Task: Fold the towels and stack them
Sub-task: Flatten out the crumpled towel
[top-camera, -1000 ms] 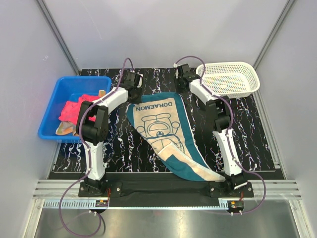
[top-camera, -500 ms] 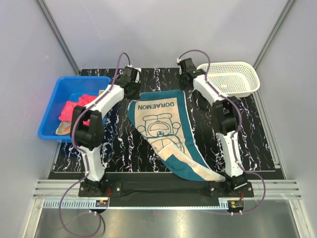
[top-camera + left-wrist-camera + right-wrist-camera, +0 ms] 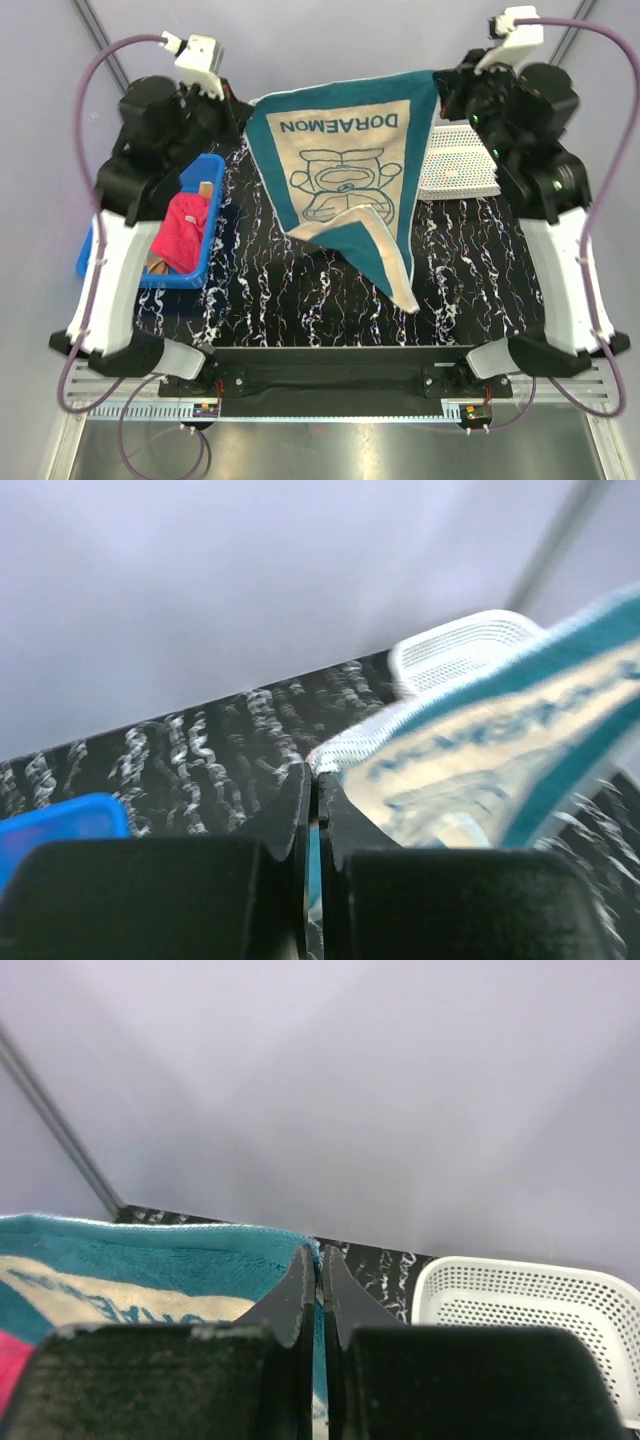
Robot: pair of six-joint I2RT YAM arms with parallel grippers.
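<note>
The teal towel [image 3: 345, 165] with a teal cartoon face and beige centre hangs in the air, stretched between both grippers, its lower corner drooping toward the table at the near right. My left gripper [image 3: 247, 110] is shut on its upper left corner, seen in the left wrist view [image 3: 312, 772]. My right gripper [image 3: 440, 78] is shut on its upper right corner, seen in the right wrist view [image 3: 320, 1250]. The pink-red towel [image 3: 183, 225] lies in the blue bin [image 3: 208, 172]. An orange-peach towel [image 3: 155, 266] peeks out under it.
A white perforated basket [image 3: 457, 170] stands at the back right, partly behind the hanging towel; it also shows in the left wrist view [image 3: 455, 650] and the right wrist view [image 3: 530, 1310]. The black marbled mat [image 3: 300, 300] covers the table. Grey walls enclose the cell.
Both arms have risen sharply from the table's far edge. The teal towel has been lifted off the mat and now hangs spread between the two grippers.
</note>
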